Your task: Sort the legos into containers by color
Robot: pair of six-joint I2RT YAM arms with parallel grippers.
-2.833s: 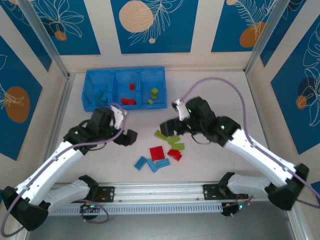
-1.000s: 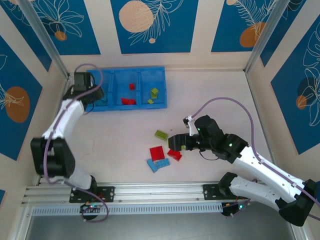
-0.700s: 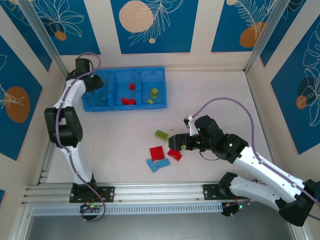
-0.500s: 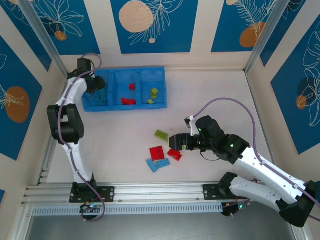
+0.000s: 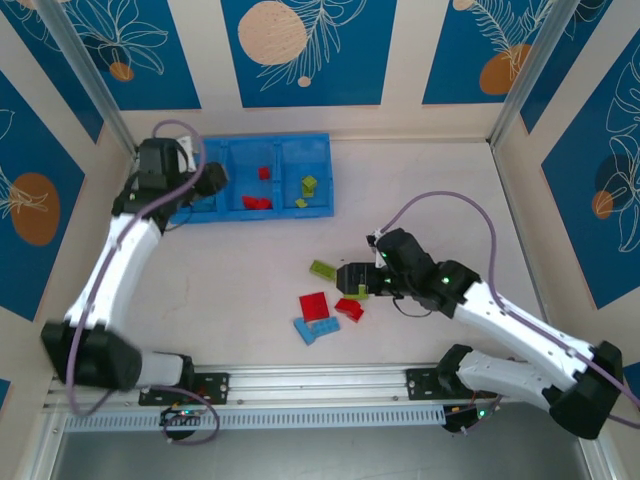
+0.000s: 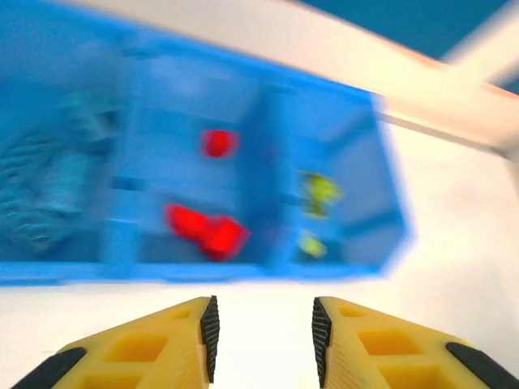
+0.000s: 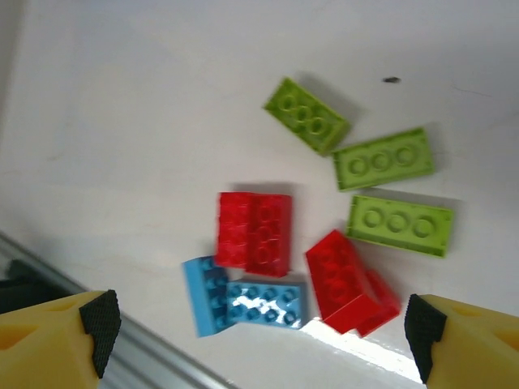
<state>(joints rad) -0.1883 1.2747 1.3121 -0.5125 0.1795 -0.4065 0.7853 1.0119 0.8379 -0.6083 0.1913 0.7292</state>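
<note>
I see L gripper (image 6: 263, 336) slightly spread, empty, lower frame below tray (image 6: 195, 271). R gripper (image 7: 259, 322) spread wide over legos (image 7: 253, 231), mid-frame.

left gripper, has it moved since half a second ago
Yes. The left gripper has shifted right along the blue tray, from its left compartment toward the middle one.

No legible text, brand, number or label anywhere in view, studs of the legos (image 7: 253, 233) too small to read, blue tray (image 5: 250, 143) unmarked, wall panels (image 5: 340, 60) showing leaf-and-circle artwork without lettering
</note>
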